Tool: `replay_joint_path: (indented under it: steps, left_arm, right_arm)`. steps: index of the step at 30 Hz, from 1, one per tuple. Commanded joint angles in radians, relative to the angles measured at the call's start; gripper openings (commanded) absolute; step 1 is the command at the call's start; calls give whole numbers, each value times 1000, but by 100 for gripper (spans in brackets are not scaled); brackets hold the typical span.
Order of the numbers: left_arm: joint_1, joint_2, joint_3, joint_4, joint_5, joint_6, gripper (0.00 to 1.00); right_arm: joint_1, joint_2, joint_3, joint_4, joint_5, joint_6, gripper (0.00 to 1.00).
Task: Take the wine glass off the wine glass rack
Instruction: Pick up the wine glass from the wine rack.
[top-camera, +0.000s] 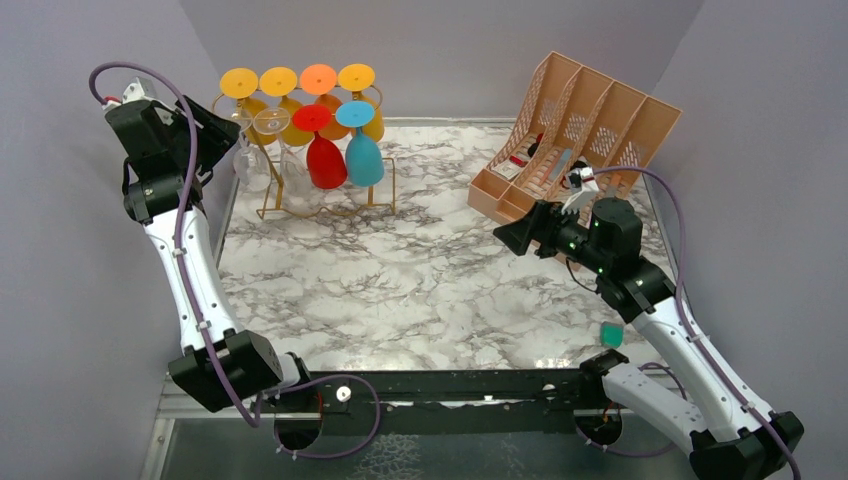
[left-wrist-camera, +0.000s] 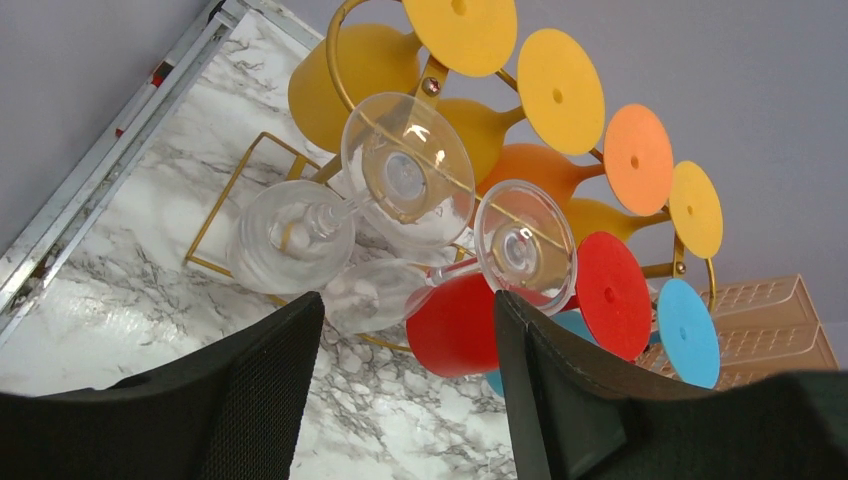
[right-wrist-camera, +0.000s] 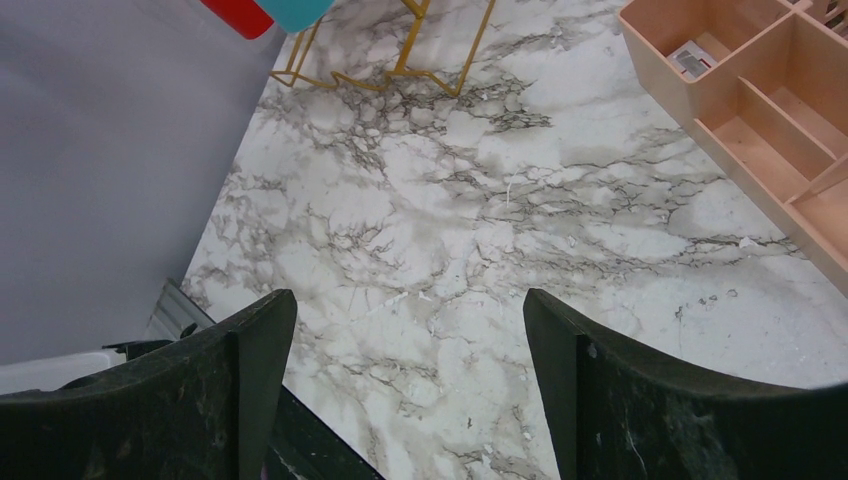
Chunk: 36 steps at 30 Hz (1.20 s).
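**Task status.** Nothing is off yet, as far as I can see. All eight glasses hang upside down, feet uppermost, from the thin gold wire wine glass rack (top-camera: 392, 185), which stands at the upper left of the top view on the white marble-patterned desk (top-camera: 400, 290).

**Rack contents.**
- Back row: four yellow and orange plastic glasses (top-camera: 300, 85).
- Front row: one red plastic glass (top-camera: 325, 160), one blue plastic glass (top-camera: 363, 155) and two clear wine glasses (top-camera: 268, 160).

No glass stands on the desk. The whole job is left to do: grip, lift free of the rail, carry off.

**My left gripper** (left-wrist-camera: 408, 320). It is up at the rack's left end, by the clear pair.
- In the left wrist view the jaws stand apart with nothing between the black fingers (left-wrist-camera: 270, 390).
- The nearer clear glass's foot (left-wrist-camera: 375, 295) sits in the middle of the frame, just beyond the fingertips.
- I cannot tell whether a finger touches it. It looks just short.
- It holds nothing.
- I judge this clear glass to be the one to take.

**My right gripper** (right-wrist-camera: 408, 310). It is at the right of the top view, beside the peach plastic lattice file organizer (top-camera: 600, 120) and well apart from the rack.
- The jaws are wide apart over bare desk.
- It holds and touches nothing.
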Motion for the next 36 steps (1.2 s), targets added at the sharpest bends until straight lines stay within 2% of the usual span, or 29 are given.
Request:
replay_joint_path:
  steps: [1, 22, 25, 27, 31, 36]
  left_arm:
    - [16, 32, 7, 92, 59, -53, 59]
    - [35, 110, -4, 164, 55, -92, 38]
    - [36, 115, -17, 186, 63, -105, 30]
    - [37, 119, -22, 189, 69, -106, 29]
    - [43, 123, -32, 190, 75, -99, 15]
    - [47, 110, -49, 206, 79, -122, 12]
  right_arm:
    - [-3, -18, 33, -26, 3, -9, 86]
    - [-3, -49, 33, -42, 18, -13, 81]
    - [-3, -48, 29, -40, 15, -12, 81]
    - [-3, -48, 26, -39, 13, -11, 81]
    - [-3, -48, 20, -37, 11, -6, 81]
    - [-4, -44, 20, -30, -1, -1, 81]
